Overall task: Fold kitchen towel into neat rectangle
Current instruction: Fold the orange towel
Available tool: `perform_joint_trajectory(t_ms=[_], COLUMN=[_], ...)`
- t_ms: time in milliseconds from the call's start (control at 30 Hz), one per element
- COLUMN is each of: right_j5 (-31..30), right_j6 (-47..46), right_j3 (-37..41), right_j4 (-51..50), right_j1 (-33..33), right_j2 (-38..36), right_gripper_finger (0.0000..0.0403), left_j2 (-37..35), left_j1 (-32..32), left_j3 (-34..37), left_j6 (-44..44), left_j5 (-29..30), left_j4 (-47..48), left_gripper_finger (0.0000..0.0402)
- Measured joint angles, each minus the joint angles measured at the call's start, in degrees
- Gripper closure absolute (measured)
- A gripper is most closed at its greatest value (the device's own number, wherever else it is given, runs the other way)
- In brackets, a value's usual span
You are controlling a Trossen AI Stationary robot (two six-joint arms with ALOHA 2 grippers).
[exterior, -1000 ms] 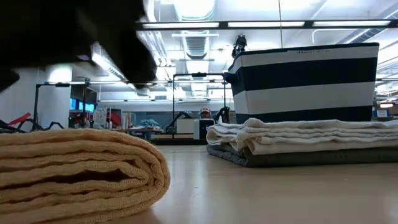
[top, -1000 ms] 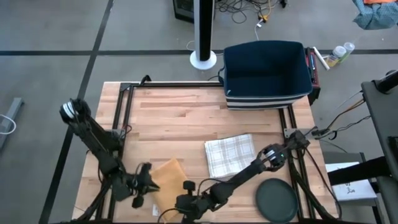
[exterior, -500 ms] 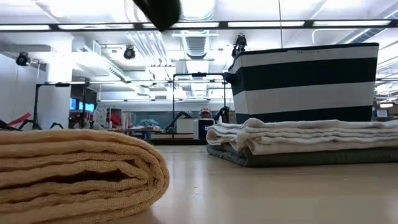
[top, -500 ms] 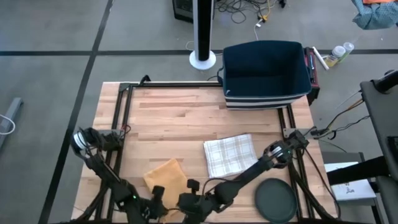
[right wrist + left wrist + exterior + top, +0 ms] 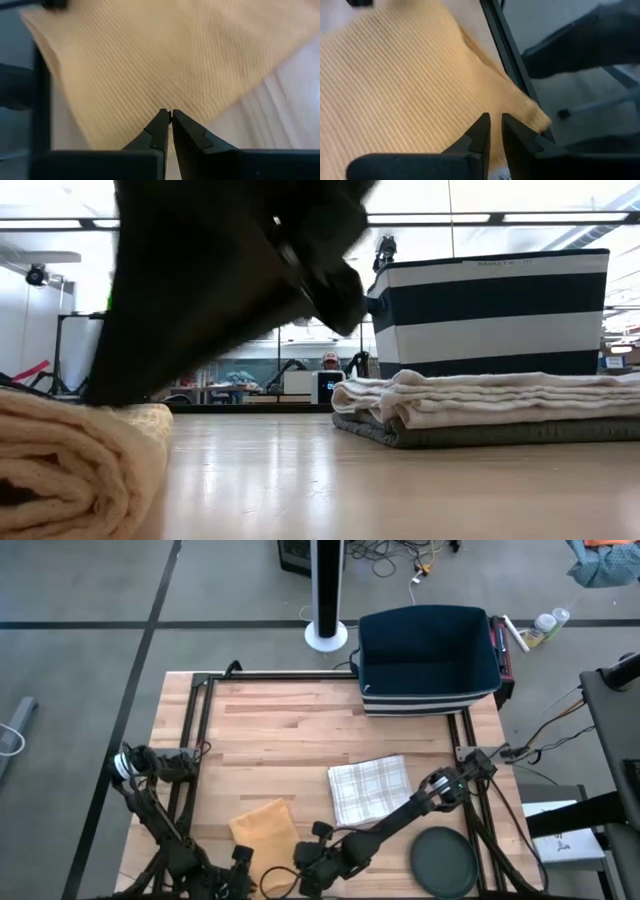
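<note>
Reading grippers: both sit at the desk's near edge, over the yellow towel
left gripper [image 5: 492, 125]: fingers nearly together with a thin slit between them, nothing pinched that I can see; hangs over the towel's corner by the desk's frame rail
right gripper [image 5: 166, 121]: fingers clenched tip to tip, nothing between them; hangs just above the ribbed cloth, beside the left gripper
yellow towel [image 5: 266, 831]: lies at the near edge of the desk [image 5: 280, 730], left of centre; low view shows it doubled over with a rounded fold edge, layers stacked
fold state: judged as at least one fold in; outline in the high view is a rough four-sided shape, skewed to the desk's edges, with one corner reaching the frame rail
left to do: probably another fold or a squaring-up; edges do not look neat yet, and I cannot tell the layer count
checked towel [image 5: 370, 788]: already a folded rectangle, lying flat right of centre, well apart from the yellow towel
low view stack: pale folded cloth lying on a darker layer, in front of the basket; likely the checked towel
striped basket [image 5: 428, 658]: at the far edge of the desk, holds nothing that shows
dark round disc [image 5: 445, 860]: near right corner
count: grippers 2, towels 2, basket 1, disc 1, desk 1
</note>
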State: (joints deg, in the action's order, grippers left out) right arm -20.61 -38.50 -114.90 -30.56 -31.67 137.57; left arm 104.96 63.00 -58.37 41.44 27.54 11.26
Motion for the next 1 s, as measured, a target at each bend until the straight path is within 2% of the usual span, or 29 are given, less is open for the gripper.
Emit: perform_joint_trajectory(t_ms=[333, 533, 600, 833, 1000], right_j5=[0.44, 4.14, 3.98, 4.10, 1.66], right_j6=[-1.00, -2.50, -2.63, -1.03, -5.92], right_j3=[-0.29, -0.09, 0.52, -0.11, -1.61], right_j4=[4.44, 4.21, 4.41, 3.68, -2.25], right_j1=[-1.06, -0.58, -0.39, 0.27, 0.11], right_j2=[1.68, 4.00, 4.06, 4.08, 2.38], right_gripper_finger=[0.0384, 0.0384, 0.0384, 0.0384, 0.0384], left_j2=[-1.16, 1.49, 1.99, 1.73, -4.43], left_j1=[-4.94, -3.83, -2.49, -0.63, 0.55], left_j3=[0.33, 1.25, 1.21, 1.09, 0.50], left_j6=[-10.18, -11.10, -10.66, -7.02, -3.66], left_j5=[-1.49, -8.91, -9.06, -8.95, -8.64], left_j4=[-4.01, -11.48, -12.26, -9.02, -0.55], left_gripper_finger=[0.0363, 0.0364, 0.0364, 0.0364, 0.0364])
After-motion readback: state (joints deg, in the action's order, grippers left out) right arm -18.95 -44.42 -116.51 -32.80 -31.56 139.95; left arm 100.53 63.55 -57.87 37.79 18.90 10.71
